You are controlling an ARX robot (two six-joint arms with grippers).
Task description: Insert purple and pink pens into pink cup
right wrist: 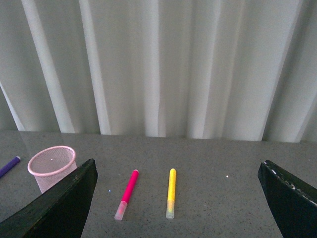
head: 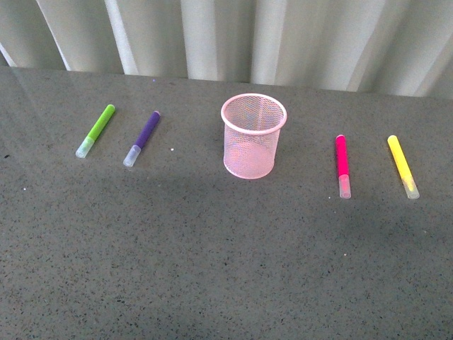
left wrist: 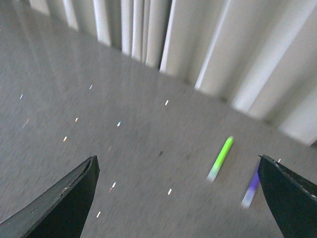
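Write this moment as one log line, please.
purple pen: lying left of pink cup | pink pen: lying right of pink cup | left hand: open | right hand: open

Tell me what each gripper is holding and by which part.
Nothing is held. The left gripper and right gripper both stand open and empty; the purple pen and pink pen lie untouched on the table.

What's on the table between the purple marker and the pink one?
The round pink wire-mesh cup stands upright between the dark purple marker and the magenta-pink marker, apart from both; the front view shows it.
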